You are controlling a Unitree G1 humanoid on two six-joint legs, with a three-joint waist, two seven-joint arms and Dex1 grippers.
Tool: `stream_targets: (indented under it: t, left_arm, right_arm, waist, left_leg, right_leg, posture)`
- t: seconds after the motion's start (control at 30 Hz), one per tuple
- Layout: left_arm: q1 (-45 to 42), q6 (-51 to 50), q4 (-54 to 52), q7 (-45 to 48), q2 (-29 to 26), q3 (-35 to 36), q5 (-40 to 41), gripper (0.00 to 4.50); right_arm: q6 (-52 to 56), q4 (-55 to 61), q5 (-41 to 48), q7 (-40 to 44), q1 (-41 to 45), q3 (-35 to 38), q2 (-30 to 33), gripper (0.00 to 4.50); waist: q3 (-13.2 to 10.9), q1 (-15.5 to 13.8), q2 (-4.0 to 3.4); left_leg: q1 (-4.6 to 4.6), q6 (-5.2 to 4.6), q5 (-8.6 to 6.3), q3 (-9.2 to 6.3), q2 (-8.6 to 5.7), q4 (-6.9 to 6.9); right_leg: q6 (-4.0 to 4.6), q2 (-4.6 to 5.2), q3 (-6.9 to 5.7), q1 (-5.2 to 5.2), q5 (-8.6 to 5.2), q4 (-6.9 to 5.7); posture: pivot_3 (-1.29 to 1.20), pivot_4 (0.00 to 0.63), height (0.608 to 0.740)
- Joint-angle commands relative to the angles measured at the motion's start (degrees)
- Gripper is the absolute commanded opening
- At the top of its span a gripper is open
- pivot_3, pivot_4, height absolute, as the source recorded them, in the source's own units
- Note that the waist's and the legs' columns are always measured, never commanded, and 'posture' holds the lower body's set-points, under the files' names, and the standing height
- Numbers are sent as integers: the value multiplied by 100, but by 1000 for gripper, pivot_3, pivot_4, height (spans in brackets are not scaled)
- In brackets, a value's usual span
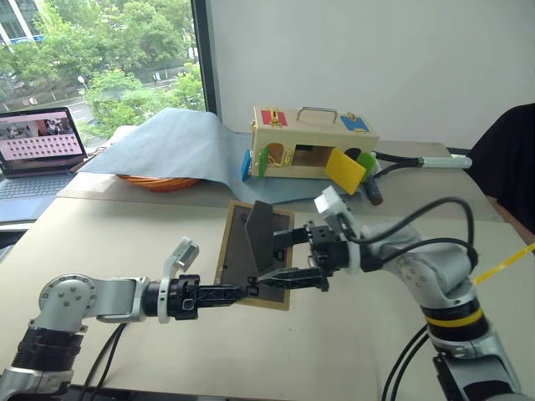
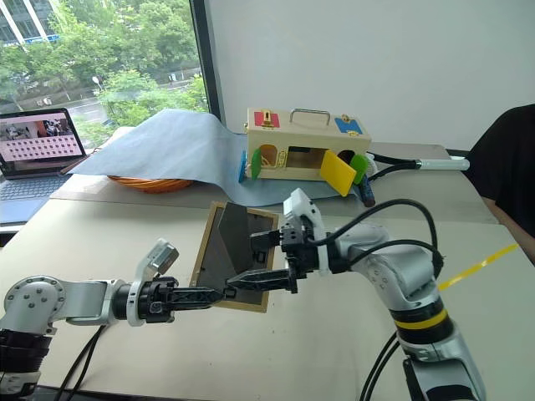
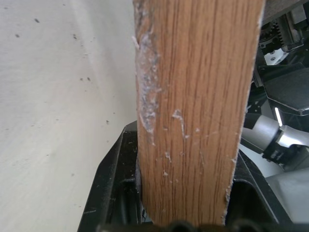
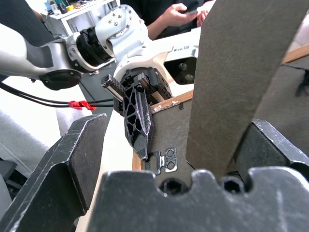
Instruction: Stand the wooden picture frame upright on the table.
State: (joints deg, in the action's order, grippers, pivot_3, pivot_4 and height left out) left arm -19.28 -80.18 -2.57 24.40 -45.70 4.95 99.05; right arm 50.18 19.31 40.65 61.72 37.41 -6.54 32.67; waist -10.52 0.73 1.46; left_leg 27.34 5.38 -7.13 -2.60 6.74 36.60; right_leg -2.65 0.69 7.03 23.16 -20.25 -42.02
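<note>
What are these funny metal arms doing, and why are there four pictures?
They belong to a robot. Two pictures come from cameras in its head, looking down over its arms. The other two come from a small camera on each wrist, so you see very close up.

The left gripper pinches the edge of the wooden picture frame and holds it tilted, back side up, over the table. The right gripper is open, with the frame's fold-out stand between its fingers.

Farther back sit a wooden box with coloured doors, a blue cloth and a laptop.
</note>
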Motion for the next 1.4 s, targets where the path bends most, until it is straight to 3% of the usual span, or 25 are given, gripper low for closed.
stream_targets:
  t: [0.03,0.17,0.27,0.4,0.53,0.7,0.87,1.2,1.4]
  left_arm:
    - [37,6,-1,363,-180,301,217,1191]
    - [3,-194,224,648,-416,226,642,1191]
    - [-160,-560,546,795,-712,-151,966,1191]
    - [-446,-811,1015,1009,-936,-633,1366,1191]
    - [-595,-832,1212,1047,-1032,-819,1394,1191]
    - [-623,-862,1234,1123,-1118,-949,1395,1191]
    - [-671,-858,1221,1162,-1114,-1062,1395,1191]
    - [-824,-849,1200,1217,-1119,-1213,1395,1191]
    - [-340,-290,449,1072,-1099,-532,795,1191]
  right_arm:
    - [-434,9,-300,0,-67,305,429,4432]
    - [-2162,-737,-1716,-278,-228,240,906,4432]
    - [-4364,-1360,-2880,-655,-328,116,850,4432]
    - [-7503,-2188,-4761,-1795,-359,-300,784,4432]
    - [-9126,-2633,-5831,-2907,-364,-386,550,4432]
    - [-9931,-2516,-6641,-3843,-371,-342,213,4432]
    - [-10065,-2577,-6805,-4041,-267,-531,-40,4432]
    - [-10178,-2821,-6785,-4085,-71,-811,-257,1500]
    - [-10193,-3028,-6563,-4033,-34,-731,-186,1429]
  waist:
    - [-1,1,-1]
    - [-2,3,1]
    - [-8,20,-7]
    - [-14,28,-9]
    - [-21,26,-11]
    - [-23,17,-13]
    - [-24,10,-12]
    - [-24,3,-12]
    - [-24,13,-12]
  left_leg:
    - [0,0,0,0,0,0]
    - [-1,0,0,1,0,0]
    - [0,0,0,1,0,0]
    - [0,0,0,3,0,-6]
    - [0,0,0,3,0,-12]
    - [0,2,2,1,0,-8]
    - [0,2,2,-3,0,5]
    - [0,2,2,-10,0,20]
    - [0,2,2,-13,0,21]
  right_leg:
    - [0,0,0,1,0,0]
    - [-15,0,1,3,-9,3]
    - [-15,0,2,8,-9,2]
    - [-16,0,3,10,-10,4]
    - [-12,0,3,10,-8,0]
    - [19,0,1,6,10,-4]
    - [21,0,-3,-1,11,-11]
    - [22,0,-9,-7,12,-18]
    - [23,0,-10,-9,13,-18]
  posture:
    - [0,150,670]
    - [0,150,670]
    - [0,150,670]
    - [0,150,670]
    - [0,150,670]
    - [0,150,670]
    - [0,150,670]
    - [0,150,670]
    - [0,150,670]
